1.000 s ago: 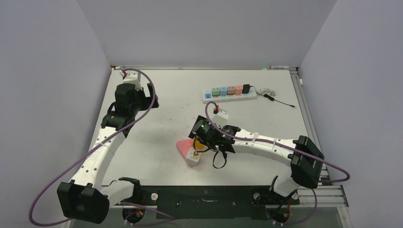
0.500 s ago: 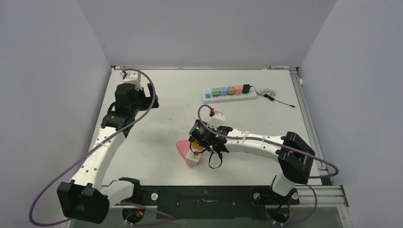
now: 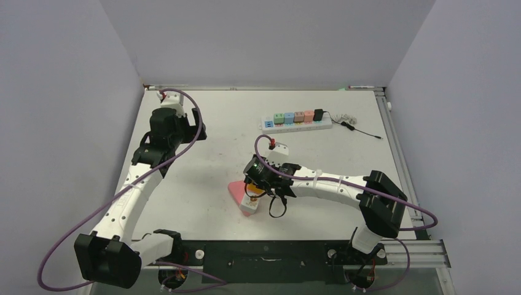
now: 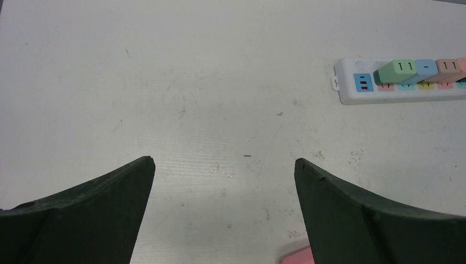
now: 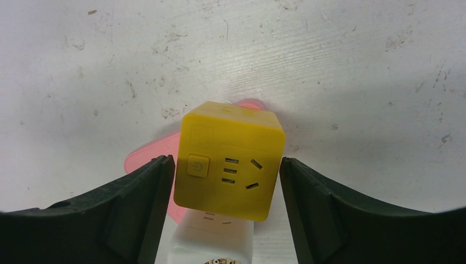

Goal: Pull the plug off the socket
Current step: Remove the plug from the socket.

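In the upper left of the overhead view, the left gripper [image 3: 184, 126] hangs over bare table [image 3: 215, 110], its fingers [image 4: 93, 214] spread wide with nothing between them. Low in the centre, the right gripper [image 3: 253, 189] reaches down onto the yellow plug cube [image 5: 233, 137]. Its fingers [image 5: 126, 214] are closing on the cube's two sides. The cube sits on a white socket block [image 5: 211, 239] over a pink base [image 5: 145, 157]. Toward the upper right lies a white power strip [image 3: 297, 121] carrying a row of coloured adapters.
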